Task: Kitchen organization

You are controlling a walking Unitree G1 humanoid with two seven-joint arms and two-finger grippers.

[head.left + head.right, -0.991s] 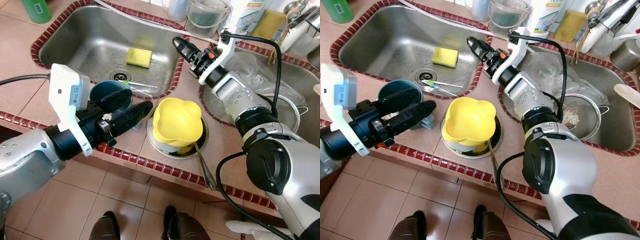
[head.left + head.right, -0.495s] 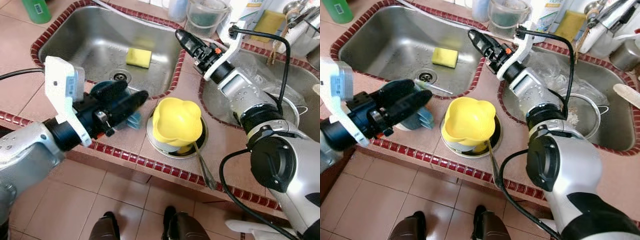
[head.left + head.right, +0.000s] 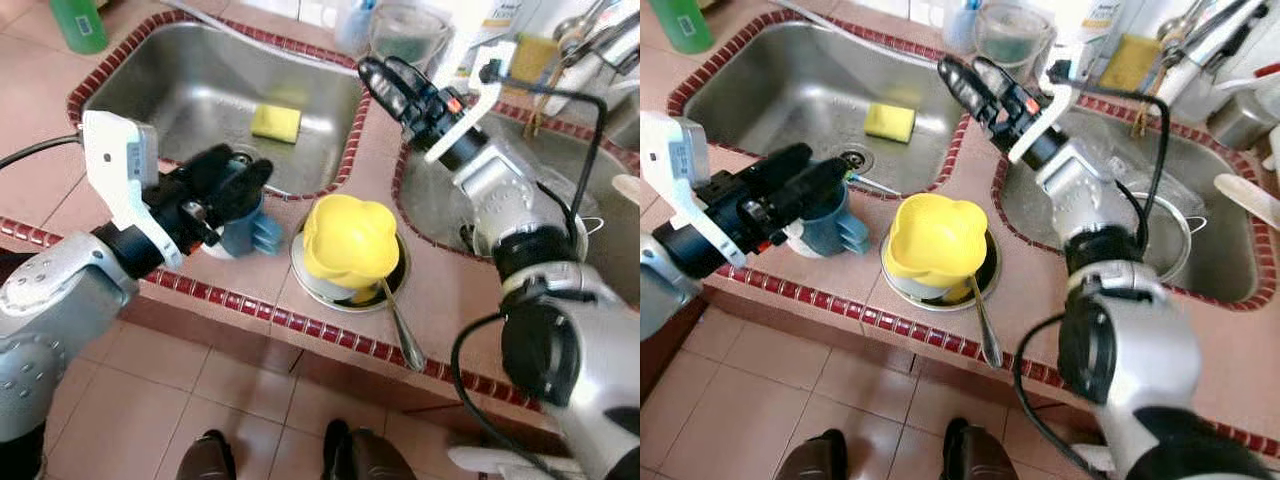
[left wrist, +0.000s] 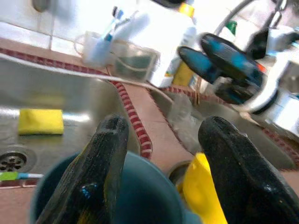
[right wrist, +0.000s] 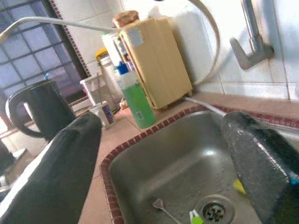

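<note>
**Now the left claw is above the blue cup**

Head views: the left claw [image 3: 805,185] has drawn back a little over the blue cup [image 3: 830,225] on the counter [image 3: 930,330], beside the yellow bowl [image 3: 935,240]; the right claw [image 3: 975,85] has lifted, fingers parted.

Left wrist: fingers [image 4: 105,154] wide, both above the rim.

Right wrist: empty above the sink [image 5: 173,163].

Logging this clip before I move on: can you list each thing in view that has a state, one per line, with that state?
Left gripper: open, fingers above the mug's rim.
Blue mug: upright on the counter, not lifted.
Right gripper: open, holding nothing, raised over the strip between the two sinks.
Yellow bowl: right side up on stacked dishes.
Spoon: lying against the metal bowl, handle toward the counter edge.
Sponge: lying flat in the left sink.
</note>
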